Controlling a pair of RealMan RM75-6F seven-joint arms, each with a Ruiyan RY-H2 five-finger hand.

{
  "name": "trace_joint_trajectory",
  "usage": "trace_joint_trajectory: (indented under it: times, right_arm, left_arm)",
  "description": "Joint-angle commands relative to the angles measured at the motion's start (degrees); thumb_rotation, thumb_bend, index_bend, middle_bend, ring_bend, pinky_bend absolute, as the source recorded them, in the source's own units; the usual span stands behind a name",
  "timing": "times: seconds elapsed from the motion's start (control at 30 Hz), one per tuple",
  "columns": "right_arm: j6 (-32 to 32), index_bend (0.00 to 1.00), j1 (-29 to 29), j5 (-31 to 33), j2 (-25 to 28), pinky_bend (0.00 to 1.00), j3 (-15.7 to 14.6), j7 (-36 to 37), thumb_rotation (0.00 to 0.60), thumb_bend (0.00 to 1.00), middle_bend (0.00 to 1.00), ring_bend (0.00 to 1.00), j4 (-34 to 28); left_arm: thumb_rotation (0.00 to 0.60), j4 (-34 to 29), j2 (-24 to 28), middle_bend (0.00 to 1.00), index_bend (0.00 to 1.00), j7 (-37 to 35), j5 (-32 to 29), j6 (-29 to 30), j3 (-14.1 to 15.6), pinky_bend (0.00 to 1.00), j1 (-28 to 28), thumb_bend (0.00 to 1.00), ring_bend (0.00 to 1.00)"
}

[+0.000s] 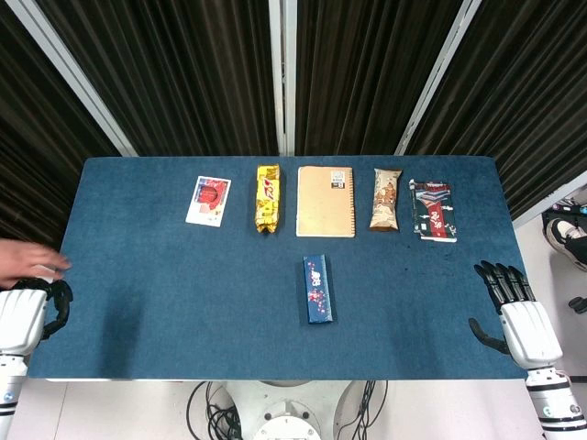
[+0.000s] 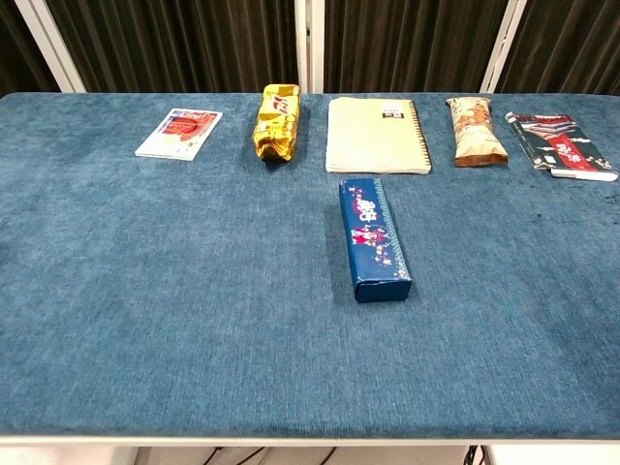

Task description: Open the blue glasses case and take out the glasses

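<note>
The blue glasses case [image 1: 317, 289] lies closed on the blue table, a long box with a red and white flower print; the chest view shows the blue glasses case [image 2: 373, 236] in mid-table. No glasses are visible. My left hand [image 1: 35, 307] hovers at the table's left edge with its dark fingers curled in and nothing in them. My right hand [image 1: 509, 302] hovers at the right edge, fingers apart and holding nothing. Both hands are far from the case and appear only in the head view.
Along the back lie a white card [image 1: 208, 200], a yellow snack pack [image 1: 267, 197], a tan spiral notebook [image 1: 326, 201], a brown snack bar [image 1: 386, 198] and a dark packet [image 1: 432, 210]. A person's hand [image 1: 27, 260] reaches in at the left edge.
</note>
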Motion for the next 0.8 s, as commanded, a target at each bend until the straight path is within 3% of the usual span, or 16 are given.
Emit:
trace_joint_trajectory:
  times: [0.03, 0.27, 0.43, 0.53, 0.67, 0.8]
  right_arm:
    - [0.0, 0.0, 0.0, -0.1, -0.1, 0.0, 0.0, 0.1, 0.6, 0.27, 0.05, 0.0, 0.1]
    - [-1.1, 0.0, 0.8, -0.5, -0.1, 0.0, -0.2, 0.4, 0.6, 0.27, 0.05, 0.0, 0.4]
    - [-7.7, 0.0, 5.1, -0.5, 0.5, 0.0, 0.4, 1.6, 0.6, 0.32, 0.09, 0.0, -0.6]
    - [-14.4, 0.0, 9.2, 1.7, -0.3, 0.0, 1.6, 2.2, 0.6, 0.44, 0.14, 0.0, -0.8]
    - [-25.5, 0.0, 15.5, 6.8, -2.0, 0.0, 3.3, 5.0, 0.6, 0.71, 0.19, 0.0, -0.2]
    - [-33.5, 0.0, 20.7, 11.0, -5.4, 0.0, 5.0, 5.3, 0.6, 0.79, 0.2, 0.0, 2.2]
  left_arm:
    - [0.6, 0.0, 0.0, 0.64, 0.66, 0.0, 0.0, 0.0, 0.0, 0.44, 0.0, 0.58, 0.45]
    - [0.6, -0.1, 0.0, 0.64, 0.66, 0.2, 0.0, 0.2, 0.0, 0.44, 0.1, 0.58, 0.45]
    - [0.6, -0.1, -0.1, 0.64, 0.66, 0.5, -0.1, 0.0, 0.0, 0.44, 0.0, 0.58, 0.45]
    - [0.6, -0.1, -0.1, 0.64, 0.66, 0.5, 0.0, 0.1, 0.0, 0.44, 0.1, 0.58, 0.45]
    - [0.6, -0.1, 0.0, 0.64, 0.66, 0.4, -0.1, 0.1, 0.0, 0.44, 0.1, 0.58, 0.45]
    - [0.6, -0.1, 0.0, 0.64, 0.66, 0.2, -0.1, 0.1, 0.0, 0.44, 0.1, 0.58, 0.45]
